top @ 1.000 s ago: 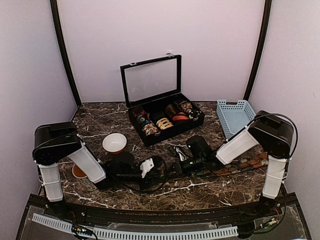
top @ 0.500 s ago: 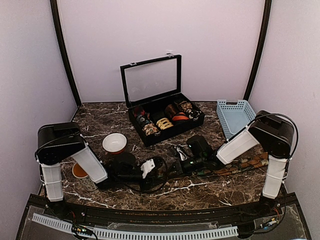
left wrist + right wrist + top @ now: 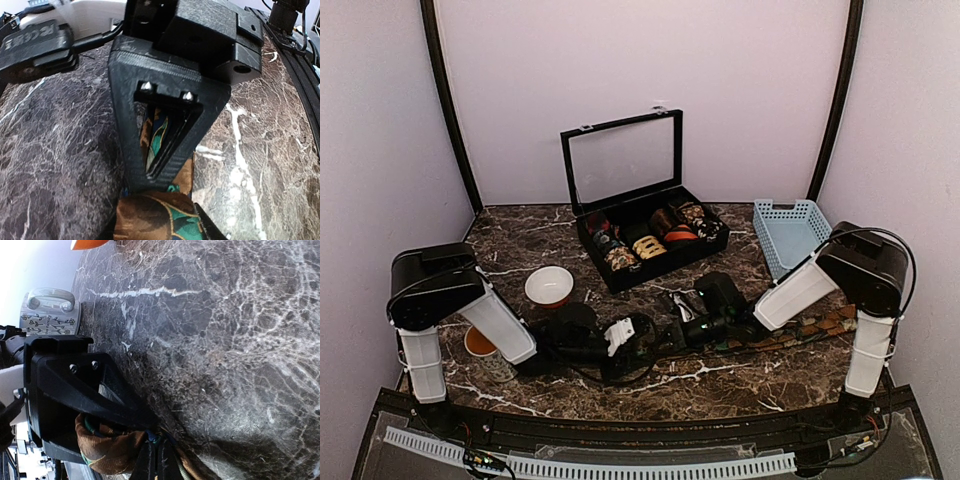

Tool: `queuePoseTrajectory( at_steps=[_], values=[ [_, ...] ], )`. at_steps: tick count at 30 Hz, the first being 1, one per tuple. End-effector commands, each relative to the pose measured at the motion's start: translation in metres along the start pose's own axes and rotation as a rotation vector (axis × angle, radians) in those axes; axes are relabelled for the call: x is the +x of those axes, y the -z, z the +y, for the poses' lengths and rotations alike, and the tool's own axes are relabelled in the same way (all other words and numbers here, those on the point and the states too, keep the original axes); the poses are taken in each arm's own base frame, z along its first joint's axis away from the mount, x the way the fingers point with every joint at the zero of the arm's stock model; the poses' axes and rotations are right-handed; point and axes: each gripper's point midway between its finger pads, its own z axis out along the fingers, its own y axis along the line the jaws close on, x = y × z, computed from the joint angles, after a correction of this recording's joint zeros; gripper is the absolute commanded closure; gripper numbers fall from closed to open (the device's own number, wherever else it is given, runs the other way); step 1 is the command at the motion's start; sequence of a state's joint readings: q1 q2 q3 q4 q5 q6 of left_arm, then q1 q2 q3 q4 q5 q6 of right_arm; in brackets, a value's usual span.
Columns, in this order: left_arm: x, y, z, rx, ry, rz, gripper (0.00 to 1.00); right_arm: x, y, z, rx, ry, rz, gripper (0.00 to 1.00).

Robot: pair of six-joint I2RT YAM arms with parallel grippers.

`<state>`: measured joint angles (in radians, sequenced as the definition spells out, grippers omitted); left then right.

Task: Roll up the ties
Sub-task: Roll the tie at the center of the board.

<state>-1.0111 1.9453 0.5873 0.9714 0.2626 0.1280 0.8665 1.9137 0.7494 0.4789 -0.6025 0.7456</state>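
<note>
Over the last second the left fingers [image 3: 640, 340] have crept a touch toward the right fingers. The arm behind them swung slightly out and back. They are closed on the near end of the long narrow necktie [image 3: 826, 324] of dark green and brown fabric with orange patches. In the left wrist view a thick roll of it [image 3: 155, 220] bulges between them, and more cloth shows through the black triangular frame just ahead.

Between the left fingers the necktie is wound into a thick roll. It rests low on the dark marbled stone counter [image 3: 520, 250].

The right fingers [image 3: 692, 328] have barely moved. They look pinched nearly shut on the same necktie, with brown cloth [image 3: 107, 450] gathered right against them in the right wrist view. Beyond them, out to the right, the rest of the necktie lies flat on the counter under the right arm, where it lay a second ago.

I judge this a small regrip or tuck, not a full turn. A thick roll has already formed, and a good part of the length is wound. Well behind both sets of fingers, the open black display box [image 3: 582, 228] with its glass lid holds several finished coils.
</note>
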Motion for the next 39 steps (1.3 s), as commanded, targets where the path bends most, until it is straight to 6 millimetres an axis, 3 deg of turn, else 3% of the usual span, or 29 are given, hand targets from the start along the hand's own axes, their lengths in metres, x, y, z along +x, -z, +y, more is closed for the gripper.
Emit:
queuePoseTrajectory(
  at_steps=[1,5,8,18,24,34,39],
  values=[
    [-0.018,-0.003,-0.009,0.022,-0.058,0.012,0.62,0.028,-0.011,-0.017,0.049,-0.046,0.081,1.00],
    [-0.009,-0.004,-0.009,0.023,-0.047,0.063,0.68,0.031,-0.013,-0.013,0.033,-0.043,0.095,1.00],
    [0.007,0.000,-0.010,0.022,-0.026,0.140,0.73,0.027,-0.004,-0.010,0.034,-0.040,0.078,0.98],
    [0.040,0.018,-0.017,0.047,0.051,0.370,0.84,0.006,0.038,0.014,-0.017,-0.037,-0.005,0.63],
    [0.050,0.021,-0.017,0.037,0.060,0.438,0.84,-0.002,0.043,0.043,-0.112,-0.053,-0.008,0.50],
    [0.053,0.018,-0.019,0.041,0.056,0.442,0.84,-0.002,0.018,0.040,-0.075,-0.076,0.024,0.57],
    [0.051,0.017,-0.018,0.041,0.055,0.438,0.84,0.003,0.015,0.039,-0.055,-0.065,0.043,0.78]
  ],
)
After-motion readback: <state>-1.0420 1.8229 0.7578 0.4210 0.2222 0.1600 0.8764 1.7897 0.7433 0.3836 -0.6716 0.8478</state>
